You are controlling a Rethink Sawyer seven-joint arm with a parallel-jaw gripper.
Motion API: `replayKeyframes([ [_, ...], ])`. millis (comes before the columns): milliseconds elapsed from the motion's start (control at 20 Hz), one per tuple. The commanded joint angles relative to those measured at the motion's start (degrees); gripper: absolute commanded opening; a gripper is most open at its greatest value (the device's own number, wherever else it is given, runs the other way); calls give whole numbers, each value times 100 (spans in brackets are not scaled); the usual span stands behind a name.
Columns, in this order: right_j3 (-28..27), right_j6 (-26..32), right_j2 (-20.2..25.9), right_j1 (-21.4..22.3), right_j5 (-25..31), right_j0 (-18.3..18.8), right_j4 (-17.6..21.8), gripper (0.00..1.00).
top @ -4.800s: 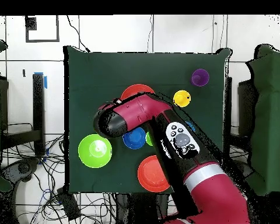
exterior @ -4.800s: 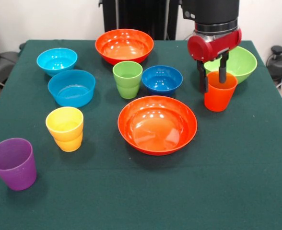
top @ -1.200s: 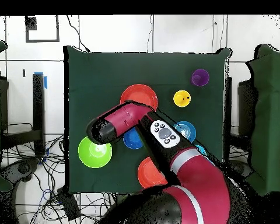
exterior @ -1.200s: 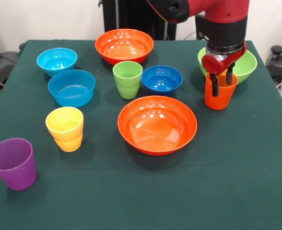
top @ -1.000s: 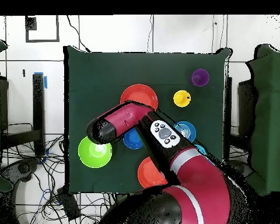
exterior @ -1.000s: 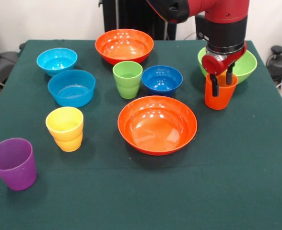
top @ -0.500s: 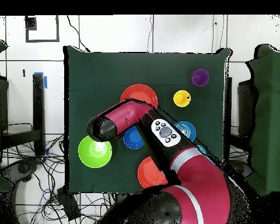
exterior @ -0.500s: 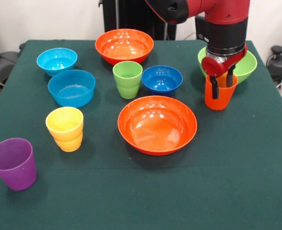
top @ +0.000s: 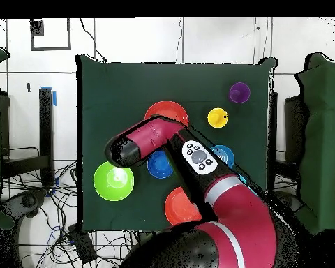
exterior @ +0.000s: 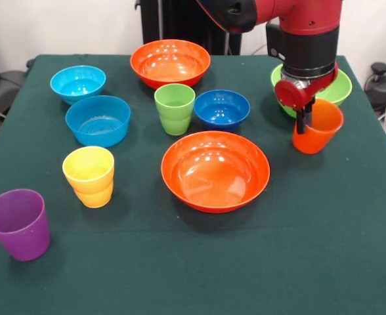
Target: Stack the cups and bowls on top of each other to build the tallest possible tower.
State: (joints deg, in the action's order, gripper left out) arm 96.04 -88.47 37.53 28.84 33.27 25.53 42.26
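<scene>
Front view, pincer: the gripper (exterior: 302,123) hangs at the rim of the orange cup (exterior: 318,126), one finger inside; I think it pinches the cup's wall.
Orange cup: it leans over, mouth to the right, likely because only one side is held. It sits just in front of the lime green bowl (exterior: 331,88).
Why there: a cup goes on top of a tower, so it must be picked up first.
Nearby: the dark blue bowl (exterior: 222,109) and green cup (exterior: 174,108) sit side by side.
Big bowls: one orange bowl (exterior: 215,170) is in the middle, a good wide base. The other (exterior: 171,63) is at the back.
Far side: two light blue bowls (exterior: 98,120), the yellow cup (exterior: 89,176) and the purple cup (exterior: 18,224) stand apart, all untouched.
Overhead view: the arm (top: 198,167) hides the gripper and cup.
</scene>
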Motion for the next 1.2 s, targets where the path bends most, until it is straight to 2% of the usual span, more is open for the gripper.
replayKeyframes([
  [50, -386, 1931, 141, -197, 654, -14, 673, 0],
  [450, -342, 1873, 177, -178, 597, 38, 733, 0],
  [800, -286, 1579, 486, -334, 681, 367, 213, 0],
  [1200, -222, 1443, 876, -341, 634, 652, -57, 0],
])
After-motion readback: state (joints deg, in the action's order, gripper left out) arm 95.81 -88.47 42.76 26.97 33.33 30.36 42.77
